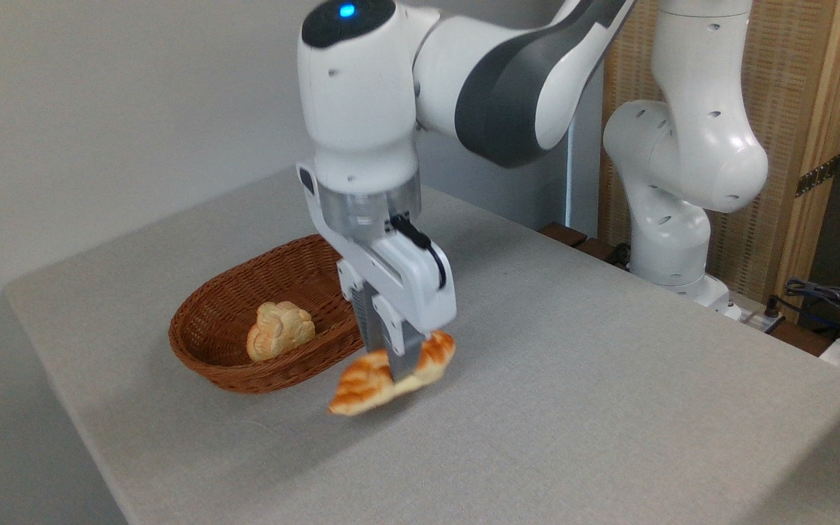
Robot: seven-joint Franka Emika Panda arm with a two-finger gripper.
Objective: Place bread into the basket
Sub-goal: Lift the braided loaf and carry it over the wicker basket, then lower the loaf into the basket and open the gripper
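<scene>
Far left: plain pale wall, with the grey cloth-covered desk running from the left corner out to the right edge. Left of centre on the desk: the oval reddish-brown wicker basket, resting flat, long axis running back and to the right. Inside the basket, near its middle: one small pale knobbly bun, lying on the woven floor. Just right of the basket's front rim: the bread, a braided golden-orange loaf with browned ridges, lifted clear of the desk, tilted with the left pointed end low and the right end high. Position of the bread: outside the basket, beside and slightly in front of its near right rim, faint shadow on the desk below. Tool: pointing down, clamped across the loaf somewhat right of its middle, fingers narrow and pressed on the crust. Above the tool: white wrist housing with a blue light on top. Further right: grey-and-white arm links leading to the arm base at the back right edge of the desk. Far right: a woven panel in a wooden frame, and a bundle of cables.
</scene>
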